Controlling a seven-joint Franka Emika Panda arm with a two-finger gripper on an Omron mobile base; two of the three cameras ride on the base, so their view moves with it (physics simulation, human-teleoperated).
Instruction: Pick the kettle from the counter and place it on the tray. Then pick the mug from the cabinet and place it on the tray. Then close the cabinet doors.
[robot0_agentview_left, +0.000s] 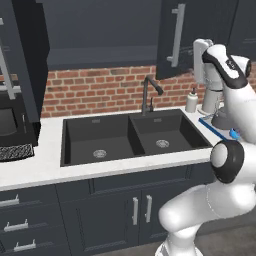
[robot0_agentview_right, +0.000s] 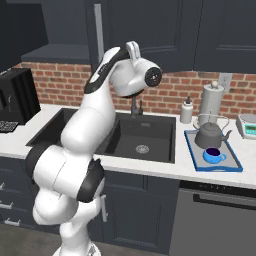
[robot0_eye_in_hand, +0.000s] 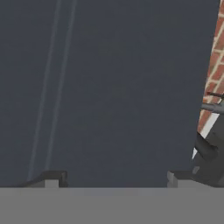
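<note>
The pincer (robot0_eye_in_hand: 113, 178) is up against the dark face of a cabinet door (robot0_eye_in_hand: 109, 87), its two finger tips standing wide apart with nothing between them, so it is open and holding nothing. Past the door's edge in the hand view you can just catch a strip of brick wall (robot0_eye_in_hand: 214, 70) and the dark tap. Further out, the first two jobs look finished: the kettle (robot0_agentview_right: 210, 134) sits on the blue-rimmed tray (robot0_agentview_right: 235, 165) on the counter (robot0_agentview_right: 165, 167) right of the sink (robot0_agentview_right: 142, 137), and the blue mug (robot0_agentview_right: 214, 156) stands on the same tray just in front of it. What remains, I'd say, is the cabinet (robot0_agentview_left: 100, 30): its right door (robot0_agentview_left: 175, 40) hangs swung outward, and the left door (robot0_agentview_left: 20, 60) also stands open, so both need pushing shut.
</note>
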